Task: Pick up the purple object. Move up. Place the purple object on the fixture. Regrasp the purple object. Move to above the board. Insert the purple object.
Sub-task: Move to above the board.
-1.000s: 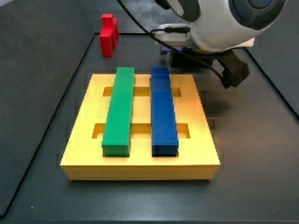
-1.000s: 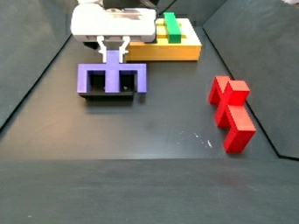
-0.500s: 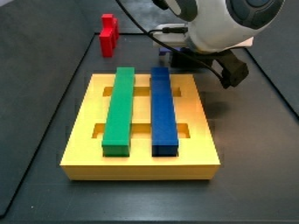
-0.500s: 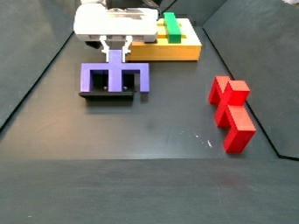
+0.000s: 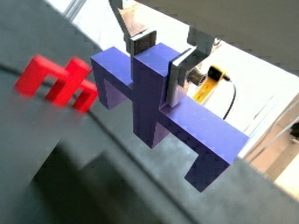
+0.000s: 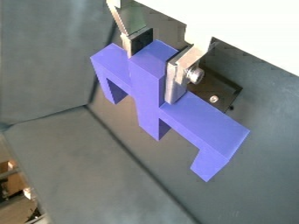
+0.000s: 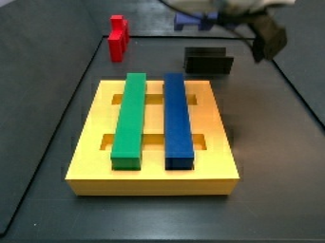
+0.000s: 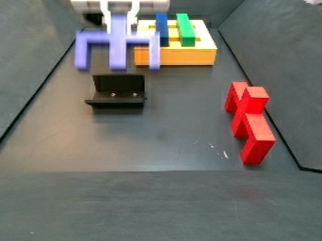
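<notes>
Where it sat before, the purple object (image 8: 117, 46), end effector (image 8: 120, 19)-clamped, now clears the fixture (image 8: 117, 91).

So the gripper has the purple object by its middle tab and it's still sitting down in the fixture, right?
Not quite. The gripper does hold the purple object by its middle tab, but the piece is lifted clear of the fixture, which stands empty on the floor below it. A side view shows the gap between them; both wrist views show the fingers clamped on the tab.

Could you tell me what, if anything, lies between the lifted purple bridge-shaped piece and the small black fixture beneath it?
Nothing: in a side view the gripper holds the matte purple bridge-shaped piece clear above the small black fixture, with only bare dark floor showing between them.
</notes>
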You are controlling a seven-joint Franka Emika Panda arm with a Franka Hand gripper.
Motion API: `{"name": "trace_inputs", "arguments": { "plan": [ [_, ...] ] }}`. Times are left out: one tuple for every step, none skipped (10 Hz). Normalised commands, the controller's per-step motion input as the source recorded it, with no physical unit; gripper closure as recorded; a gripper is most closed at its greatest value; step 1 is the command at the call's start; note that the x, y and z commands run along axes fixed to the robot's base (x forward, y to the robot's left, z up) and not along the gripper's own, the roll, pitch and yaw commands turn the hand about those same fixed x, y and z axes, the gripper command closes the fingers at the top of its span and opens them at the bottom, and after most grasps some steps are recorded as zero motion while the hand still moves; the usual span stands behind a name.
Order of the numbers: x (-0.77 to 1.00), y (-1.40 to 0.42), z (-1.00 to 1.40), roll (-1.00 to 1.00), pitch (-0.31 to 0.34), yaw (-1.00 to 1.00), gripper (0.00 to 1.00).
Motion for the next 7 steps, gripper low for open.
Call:
{"name": "trace_inputs", "arguments": {
  "plan": [
    [-0.03, 0.0, 1.4, -0.08, -0.02, -0.03, 1.0],
    [-0.04, 0.0, 1.4, -0.04, -0.001, -0.04, 1.0],
    [-0.06, 0.0, 1.4, -0.02, 0.013, -0.03, 1.0],
    [-0.06, -0.01, 1.4, -0.01, 0.025, -0.02, 1.0],
    [-0.01, 0.0, 0.53, -0.02, 0.045, -0.02, 1.0],
    [0.01, 0.0, 0.18, 0.0, 0.059, -0.01, 1.0],
    [-0.84, -1.4, 0.26, -1.0, 0.075, -0.05, 1.0]
  ]
}}
